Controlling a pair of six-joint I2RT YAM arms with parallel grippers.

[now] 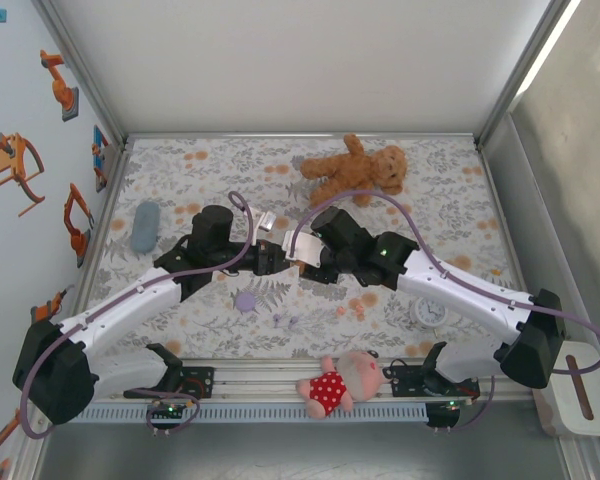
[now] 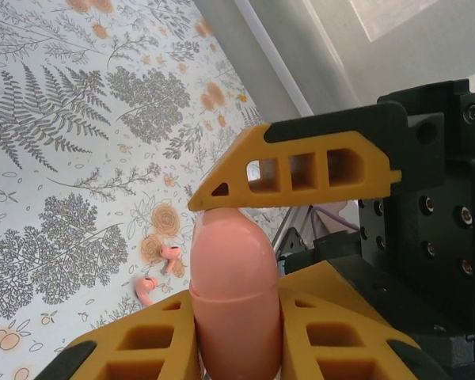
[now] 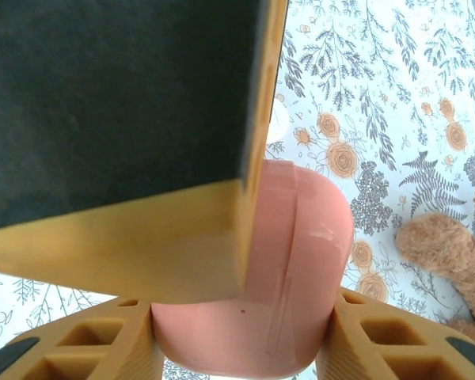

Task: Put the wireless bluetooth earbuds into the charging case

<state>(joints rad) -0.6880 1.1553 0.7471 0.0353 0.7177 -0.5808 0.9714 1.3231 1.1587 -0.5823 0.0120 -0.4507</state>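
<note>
A coral charging case (image 2: 233, 277) hangs above the table between both grippers. My left gripper (image 2: 236, 305) is shut on its two sides. One yellow finger (image 2: 301, 166) of my right gripper rests on the case's top end. In the right wrist view the same case (image 3: 301, 261) sits between the fingers of my right gripper (image 3: 241, 321), touching both, with a left finger (image 3: 142, 245) across it. The case lid is closed. Two orange-pink earbuds (image 2: 172, 257) (image 2: 146, 289) lie on the floral cloth below. From above, the grippers (image 1: 283, 257) (image 1: 307, 262) meet at the table's middle.
A lilac case (image 1: 245, 300) and tiny lilac earbuds (image 1: 280, 320) lie near the front. The orange-pink earbuds (image 1: 350, 308) lie right of them, by a small white clock (image 1: 432, 313). A brown teddy (image 1: 355, 168) lies at the back, a grey-blue object (image 1: 145, 227) at left, a pink doll (image 1: 342, 382) on the front rail.
</note>
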